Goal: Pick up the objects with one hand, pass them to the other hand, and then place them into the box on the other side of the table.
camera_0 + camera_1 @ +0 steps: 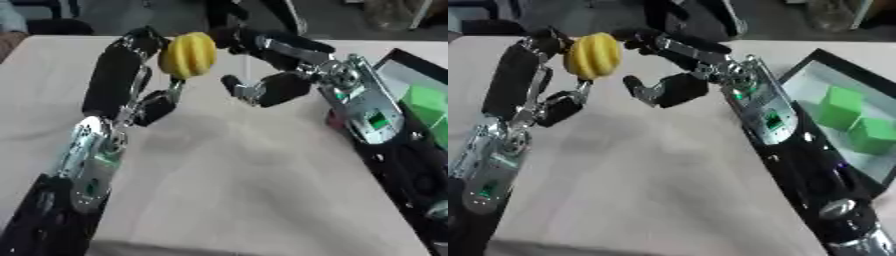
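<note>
Your left hand (131, 75) has its fingers curled round the yellow ridged thing (188, 54), up at 11 o'clock. At 3 from it, your right hand (271, 70) waits with fingers apart (handover not done). The box (798, 75) with two green blocks (855, 122) comes last.

A: How is the light?
B: Even and soft, from overhead; faint shadows lie on the pale worktop (254, 190) beneath both arms.
A: Is it sharp?
B: No. Everything is blurred, edges smeared, the far background dim.
</note>
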